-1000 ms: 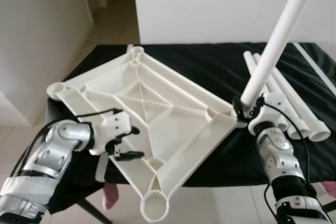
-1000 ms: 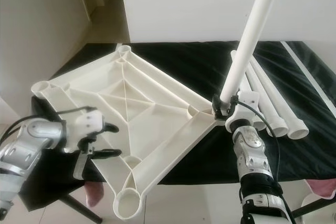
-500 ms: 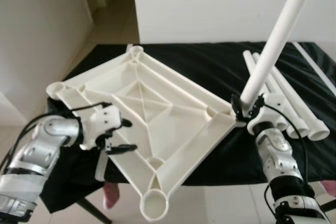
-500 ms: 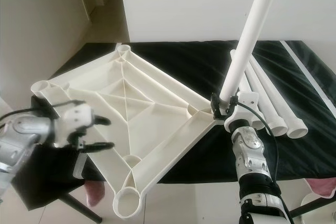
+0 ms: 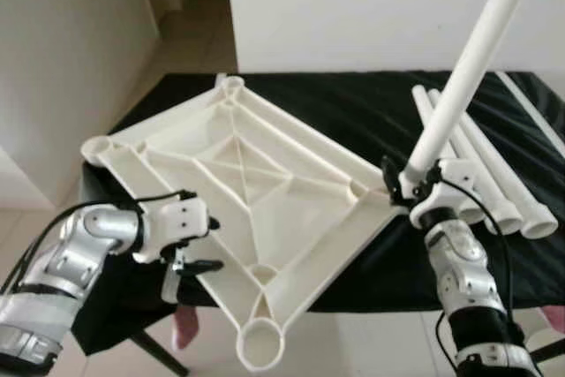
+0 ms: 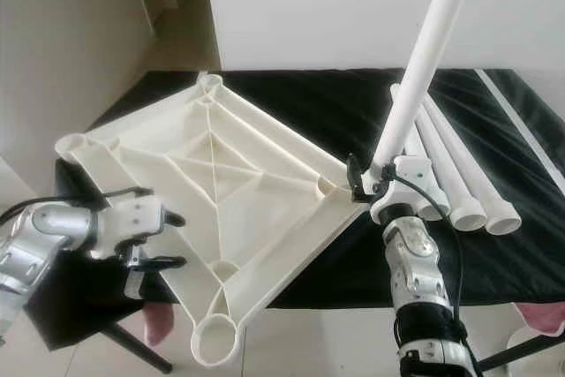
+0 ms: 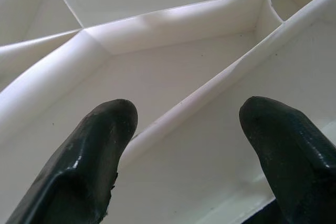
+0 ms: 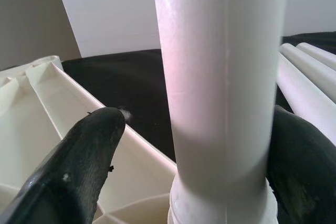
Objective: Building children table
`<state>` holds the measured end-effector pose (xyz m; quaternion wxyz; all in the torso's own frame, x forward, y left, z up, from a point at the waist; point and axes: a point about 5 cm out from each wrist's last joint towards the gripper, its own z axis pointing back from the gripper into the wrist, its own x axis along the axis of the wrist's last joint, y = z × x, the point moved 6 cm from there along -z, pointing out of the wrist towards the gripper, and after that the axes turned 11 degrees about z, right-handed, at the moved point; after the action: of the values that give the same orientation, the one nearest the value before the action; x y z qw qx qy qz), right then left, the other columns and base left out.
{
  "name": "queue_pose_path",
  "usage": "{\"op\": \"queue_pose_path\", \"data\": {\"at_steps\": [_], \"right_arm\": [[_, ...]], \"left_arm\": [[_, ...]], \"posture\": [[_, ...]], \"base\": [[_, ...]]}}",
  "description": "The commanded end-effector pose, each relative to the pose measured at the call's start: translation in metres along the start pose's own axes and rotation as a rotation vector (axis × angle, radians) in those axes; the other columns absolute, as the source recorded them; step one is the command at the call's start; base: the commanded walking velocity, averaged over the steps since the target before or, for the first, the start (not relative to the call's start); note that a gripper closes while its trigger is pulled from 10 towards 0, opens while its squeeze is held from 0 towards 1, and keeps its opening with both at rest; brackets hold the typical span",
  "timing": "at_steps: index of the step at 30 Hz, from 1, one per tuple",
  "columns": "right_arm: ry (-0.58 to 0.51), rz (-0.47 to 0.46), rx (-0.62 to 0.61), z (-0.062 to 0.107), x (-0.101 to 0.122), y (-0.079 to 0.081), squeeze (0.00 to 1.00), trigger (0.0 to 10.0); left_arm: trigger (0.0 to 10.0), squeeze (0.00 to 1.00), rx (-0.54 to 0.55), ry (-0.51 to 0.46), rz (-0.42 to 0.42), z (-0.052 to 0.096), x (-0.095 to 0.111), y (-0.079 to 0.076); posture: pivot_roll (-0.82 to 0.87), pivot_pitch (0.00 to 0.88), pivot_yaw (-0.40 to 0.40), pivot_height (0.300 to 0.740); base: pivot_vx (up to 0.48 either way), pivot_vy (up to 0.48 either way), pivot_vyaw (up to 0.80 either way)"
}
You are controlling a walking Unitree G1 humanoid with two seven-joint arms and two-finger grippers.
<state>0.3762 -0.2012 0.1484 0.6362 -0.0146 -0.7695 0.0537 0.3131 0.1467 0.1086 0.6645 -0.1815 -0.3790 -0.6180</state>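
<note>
The white ribbed tabletop (image 5: 256, 174) lies upside down on the black-covered table (image 5: 353, 112), one round corner socket (image 5: 260, 346) hanging over the near edge. My left gripper (image 5: 212, 245) is open at the tabletop's left-front rim. In the left wrist view its fingers (image 7: 105, 140) straddle a rib of the tabletop (image 7: 173, 77) without touching it. My right gripper (image 5: 404, 184) is open around the lower end of a long white leg (image 5: 468, 59). The leg tilts up to the right, its foot in the right corner socket (image 5: 357, 190). The right wrist view shows the leg (image 8: 220, 77) between the fingers.
Several spare white legs (image 5: 494, 187) lie side by side on the cloth at the right, with a thin white strip (image 5: 530, 112) beyond them. A white wall (image 5: 353, 6) stands behind the table. Tiled floor and a passage (image 5: 185, 33) lie to the left.
My left gripper has slid a little outward and down along the tabletop's left-front rim. The right gripper has opened, and the leg has stayed in the right corner socket.
</note>
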Motion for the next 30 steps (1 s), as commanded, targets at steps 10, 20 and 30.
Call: {"op": "queue_pose_path", "data": {"at_steps": [10,20,30], "right_arm": [[-0.032,-0.089,0.042,0.021,0.016,0.012,0.00,10.0],[-0.007,-0.150,-0.047,0.031,0.014,-0.007,0.00,10.0],[-0.001,-0.157,-0.041,0.034,0.018,-0.004,0.00,10.0]], "left_arm": [[10.0,0.00,0.122,0.057,0.072,-0.021,-0.015,0.021],[10.0,0.00,0.314,0.085,0.299,-0.031,-0.027,0.051],[10.0,0.00,0.559,0.087,0.561,-0.029,-0.035,0.083]], "posture": [[0.05,0.000,0.023,0.740],[0.03,0.000,0.033,0.740],[0.02,0.000,0.033,0.740]], "base": [[0.000,0.000,0.00],[0.000,0.000,0.00],[0.000,0.000,0.00]]}}
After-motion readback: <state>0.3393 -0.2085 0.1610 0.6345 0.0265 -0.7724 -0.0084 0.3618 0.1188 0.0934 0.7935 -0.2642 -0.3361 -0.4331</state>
